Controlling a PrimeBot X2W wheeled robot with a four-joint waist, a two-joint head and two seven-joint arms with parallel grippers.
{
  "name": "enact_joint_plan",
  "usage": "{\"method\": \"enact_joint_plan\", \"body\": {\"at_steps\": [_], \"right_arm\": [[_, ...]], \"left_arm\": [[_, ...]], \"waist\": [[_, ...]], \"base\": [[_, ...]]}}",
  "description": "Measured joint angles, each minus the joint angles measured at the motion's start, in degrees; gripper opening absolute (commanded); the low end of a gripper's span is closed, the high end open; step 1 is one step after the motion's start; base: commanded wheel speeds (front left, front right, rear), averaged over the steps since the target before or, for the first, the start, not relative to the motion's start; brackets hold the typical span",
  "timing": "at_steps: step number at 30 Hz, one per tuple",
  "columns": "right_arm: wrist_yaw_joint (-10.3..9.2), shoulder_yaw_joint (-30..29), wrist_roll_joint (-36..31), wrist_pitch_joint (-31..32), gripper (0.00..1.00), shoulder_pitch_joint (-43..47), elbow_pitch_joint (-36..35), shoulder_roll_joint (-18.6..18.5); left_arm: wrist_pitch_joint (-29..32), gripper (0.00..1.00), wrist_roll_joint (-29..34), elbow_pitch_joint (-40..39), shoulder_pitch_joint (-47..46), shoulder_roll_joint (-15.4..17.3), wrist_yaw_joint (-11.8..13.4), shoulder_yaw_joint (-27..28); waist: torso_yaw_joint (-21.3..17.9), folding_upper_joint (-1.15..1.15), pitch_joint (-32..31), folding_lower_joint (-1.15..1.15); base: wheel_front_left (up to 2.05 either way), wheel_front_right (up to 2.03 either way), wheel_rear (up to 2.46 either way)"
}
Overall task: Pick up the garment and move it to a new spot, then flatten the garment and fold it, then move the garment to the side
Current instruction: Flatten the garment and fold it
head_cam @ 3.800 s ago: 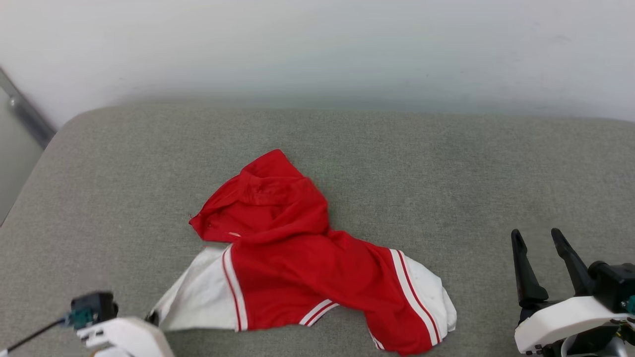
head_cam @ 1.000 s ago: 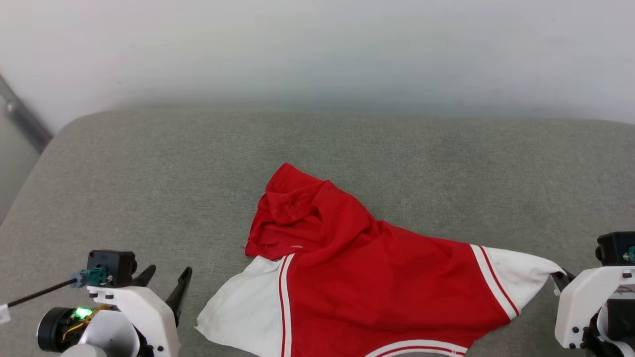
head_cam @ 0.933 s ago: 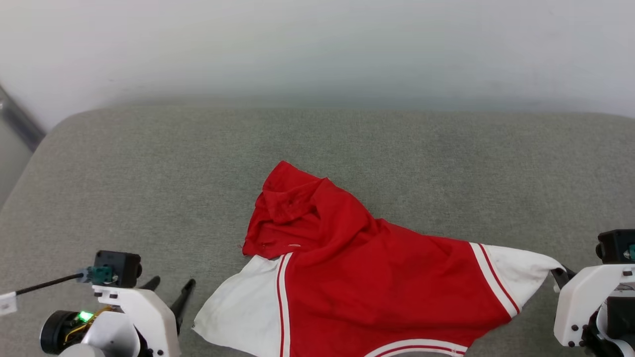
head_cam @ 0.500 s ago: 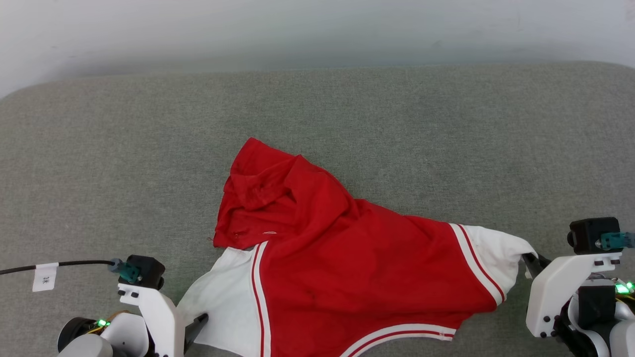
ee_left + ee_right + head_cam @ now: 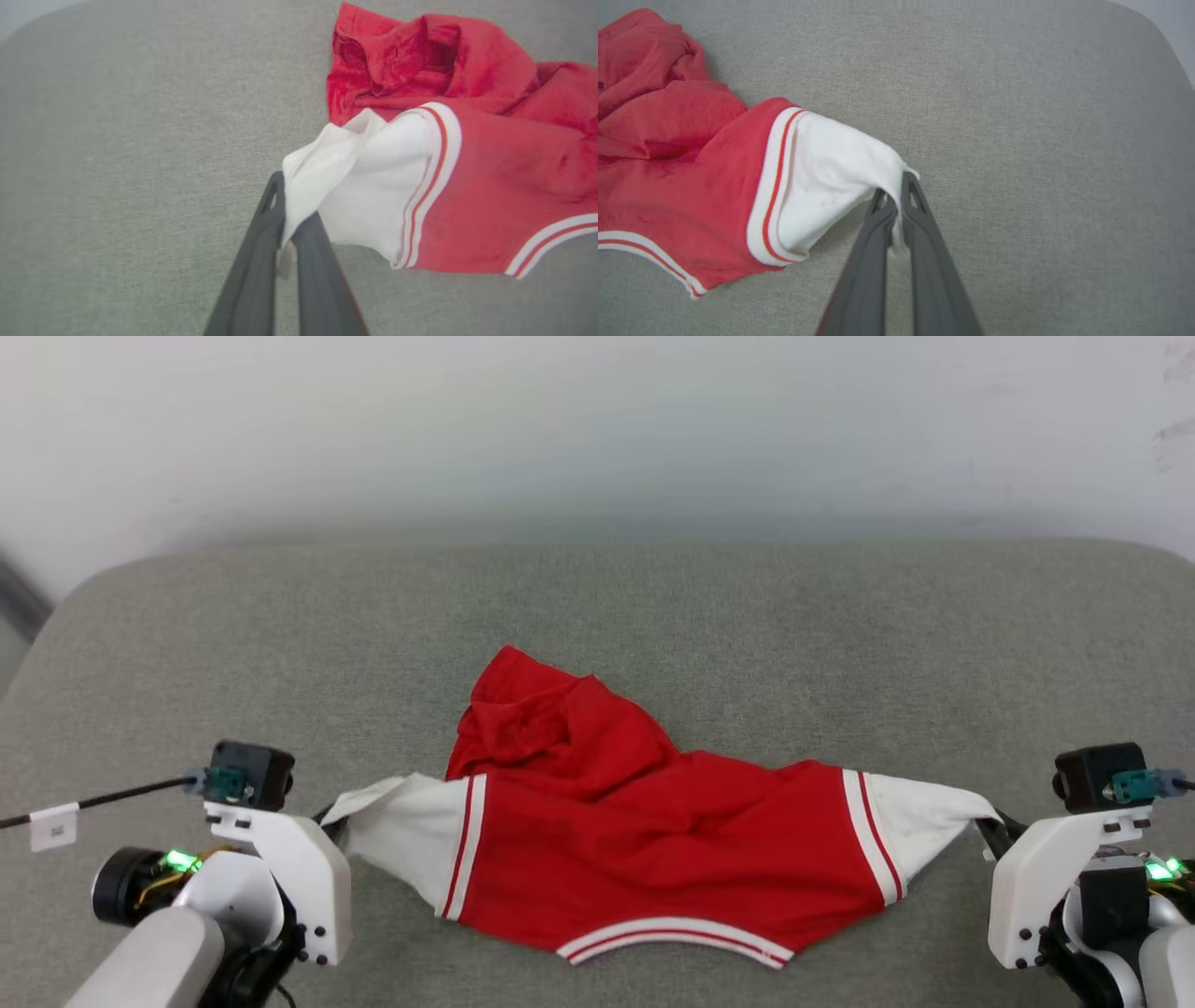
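The garment (image 5: 653, 840) is a red jersey with white sleeves and red-and-white striped trim, stretched left to right across the grey cushion. Its lower part (image 5: 532, 728) lies bunched toward the back. My left gripper (image 5: 285, 210) is shut on the tip of the white left sleeve (image 5: 355, 186), seen in the head view at the lower left (image 5: 329, 814). My right gripper (image 5: 896, 196) is shut on the tip of the white right sleeve (image 5: 831, 177), at the lower right of the head view (image 5: 997, 831). No lettering shows.
The grey fabric cushion (image 5: 280, 644) spreads wide around the garment, its rounded far edge meeting a pale wall (image 5: 597, 429). A black cable with a white tag (image 5: 56, 821) trails off my left wrist.
My left gripper has closed on the left sleeve, and both arms have pulled the sleeves apart, stretching the garment taut. The head camera has also shifted.
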Motion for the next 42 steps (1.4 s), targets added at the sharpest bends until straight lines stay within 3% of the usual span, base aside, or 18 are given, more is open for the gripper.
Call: {"method": "enact_joint_plan", "body": {"at_steps": [8,15,24,31,42], "right_arm": [[0.01,3.0,1.2,-1.8,0.00,-9.4,4.8,-2.8],[0.00,5.2,3.7,-7.8,0.00,-28.3,15.1,-4.7],[0.01,5.4,0.8,-17.5,0.00,-51.1,23.7,-5.4],[0.01,3.3,-4.3,-23.4,0.00,-67.6,28.6,-4.4],[0.01,5.5,-8.2,-26.9,0.00,-82.2,33.1,-2.5]], "left_arm": [[-1.9,0.00,2.7,-1.6,-11.3,-1.0,2.2,2.7],[-7.8,0.00,4.3,9.6,-29.8,-6.6,0.4,4.0],[-16.9,0.00,6.5,22.0,-50.4,-8.1,-2.3,6.7],[-23.6,0.00,10.2,28.2,-65.3,-6.3,-3.4,7.5],[-27.0,0.00,10.7,34.1,-76.8,-5.4,-6.4,8.0]], "waist": [[0.8,0.00,-3.9,0.00],[-0.5,0.00,-1.7,0.00],[-1.9,0.00,6.4,0.00],[-3.2,0.00,14.3,0.01],[-4.5,0.00,25.7,0.01]], "base": [[0.00,0.00,0.00],[0.00,0.00,0.00],[0.00,0.00,0.00],[0.00,0.00,0.00],[0.00,0.00,0.00]]}}
